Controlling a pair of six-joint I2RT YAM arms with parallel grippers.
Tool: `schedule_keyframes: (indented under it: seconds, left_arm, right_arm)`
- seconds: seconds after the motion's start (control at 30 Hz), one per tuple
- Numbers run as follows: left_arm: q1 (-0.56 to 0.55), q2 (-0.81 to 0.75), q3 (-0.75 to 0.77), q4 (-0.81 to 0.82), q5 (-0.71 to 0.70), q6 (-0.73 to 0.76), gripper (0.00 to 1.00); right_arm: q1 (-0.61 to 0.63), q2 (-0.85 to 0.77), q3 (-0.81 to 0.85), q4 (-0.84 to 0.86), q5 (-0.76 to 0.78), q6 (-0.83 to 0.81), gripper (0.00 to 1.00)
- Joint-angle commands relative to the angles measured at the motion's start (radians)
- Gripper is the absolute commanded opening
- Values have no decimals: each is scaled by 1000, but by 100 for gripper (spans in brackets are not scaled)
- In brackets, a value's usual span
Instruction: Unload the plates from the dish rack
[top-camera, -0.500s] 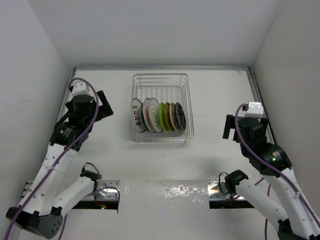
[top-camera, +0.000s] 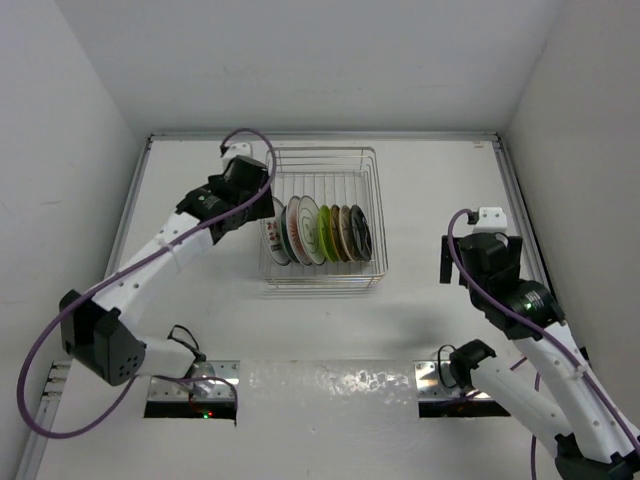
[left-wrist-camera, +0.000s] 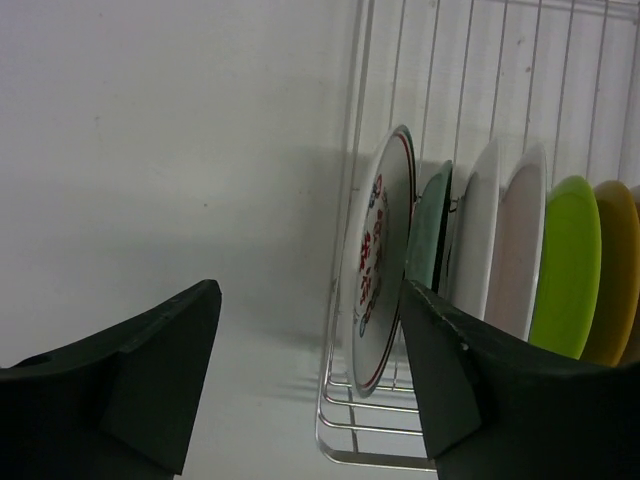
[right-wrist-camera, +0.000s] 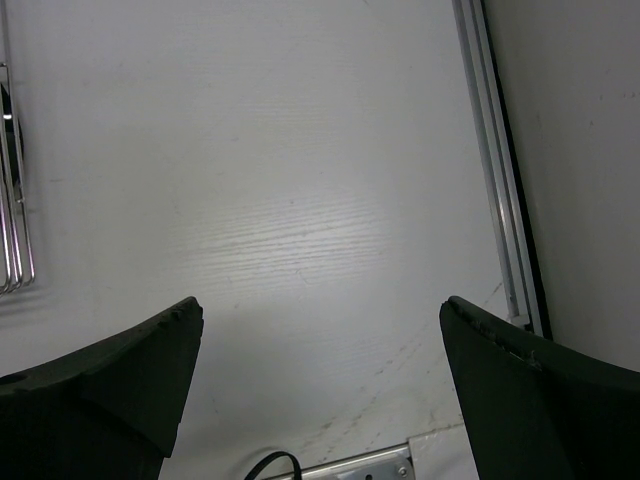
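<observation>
The dish rack (top-camera: 320, 150), a silver wire basket, stands mid-table with several plates (top-camera: 318, 232) upright in a row. My left gripper (top-camera: 262, 205) hangs open over the rack's left end. In the left wrist view the left gripper (left-wrist-camera: 308, 300) frames the rack's left wall (left-wrist-camera: 345, 400) and the first plate, white with red marks (left-wrist-camera: 378, 270). Behind it stand a dark green plate (left-wrist-camera: 428, 240), two white ones (left-wrist-camera: 478, 230), a lime green one (left-wrist-camera: 565, 265) and a tan one (left-wrist-camera: 612, 270). My right gripper (top-camera: 450, 258) is open and empty, right of the rack, over bare table (right-wrist-camera: 320, 310).
White walls close in the table on the left, back and right. A metal rail (right-wrist-camera: 498, 200) runs along the table's right edge. The rack's right edge (right-wrist-camera: 12, 200) shows at the left of the right wrist view. A metal strip (top-camera: 330, 385) lies between the arm bases.
My left arm has swung from the table's left side to the rack's left end. My right gripper has come down slightly.
</observation>
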Motion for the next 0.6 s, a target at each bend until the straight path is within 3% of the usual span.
schedule_keyframes:
  seconds: [0.0,0.13,0.47,0.57]
  left_arm:
    - [-52,51,45,6,-74,-29,68]
    - [-54,99,28,-14,-146,-45,48]
    - [-57,171,-20,37,-85,-46,37]
    - [-57,176,-29,53,-57,-49,29]
  right_arm:
    - [-2,-6,-9,43,-11,-15,99]
    - [-4,-23,-15,47,-27,-20,99]
    - [-2,-19,-18,61,-49,-26,99]
    - [-2,-25,-20,58,-44,-28,99]
